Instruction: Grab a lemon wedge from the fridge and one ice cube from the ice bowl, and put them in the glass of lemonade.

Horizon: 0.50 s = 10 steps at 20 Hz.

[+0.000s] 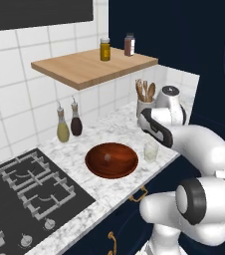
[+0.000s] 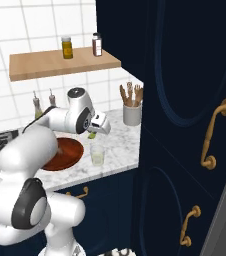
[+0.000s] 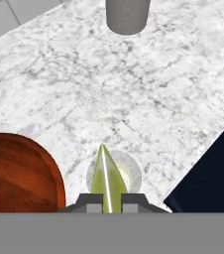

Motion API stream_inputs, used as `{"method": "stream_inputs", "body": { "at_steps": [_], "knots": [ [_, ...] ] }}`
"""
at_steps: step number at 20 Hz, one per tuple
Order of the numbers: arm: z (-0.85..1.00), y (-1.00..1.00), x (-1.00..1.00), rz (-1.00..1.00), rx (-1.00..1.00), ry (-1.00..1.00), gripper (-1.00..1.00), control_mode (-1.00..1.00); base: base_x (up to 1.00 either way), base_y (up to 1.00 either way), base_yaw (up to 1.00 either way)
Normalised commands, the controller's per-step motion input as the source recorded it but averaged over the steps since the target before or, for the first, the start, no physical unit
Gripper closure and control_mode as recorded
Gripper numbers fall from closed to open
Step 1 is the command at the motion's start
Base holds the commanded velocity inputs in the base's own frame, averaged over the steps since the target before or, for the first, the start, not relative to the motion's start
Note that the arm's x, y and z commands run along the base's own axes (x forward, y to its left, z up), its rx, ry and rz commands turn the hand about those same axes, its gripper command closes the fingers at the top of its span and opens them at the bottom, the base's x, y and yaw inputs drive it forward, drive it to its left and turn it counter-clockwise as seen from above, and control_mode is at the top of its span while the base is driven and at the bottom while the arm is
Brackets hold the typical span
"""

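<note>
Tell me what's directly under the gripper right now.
The gripper is shut on the lemon wedge, and the glass of lemonade stands on the counter right below it. The wedge covers part of the glass's mouth, hiding the liquid there.

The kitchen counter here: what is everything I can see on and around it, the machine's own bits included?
lemon wedge: one, pale yellow-green, pinched in the tool above the glass.
glass of lemonade: one, clear with pale liquid, on the marble beside the bowl.
ice bowl: one, reddish-brown, mid-counter.
ice cube: one, whitish, inside the bowl.
oil bottles: two, one yellowish, one dark, by the tiled wall.
utensil crock: one, white, holding wooden spoons, back corner.
spice jars: two, on the wooden shelf.
stove: one, black, left of the bowl.
cabinets: navy, brass handles.
tool: one, dark-tipped, shut on the wedge.
</note>
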Motion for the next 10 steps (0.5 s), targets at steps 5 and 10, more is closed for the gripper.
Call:
{"method": "stream_inputs", "body": {
  "at_steps": [5,10],
  "knots": [
    [-0.39,0.0,0.17,0.0,0.0,0.0,1.0,-1.0,0.0,0.0,0.0],
    [-0.39,0.0,0.08,0.0,0.0,-0.01,1.0,-1.0,0.0,0.0,0.0]
  ]
}}
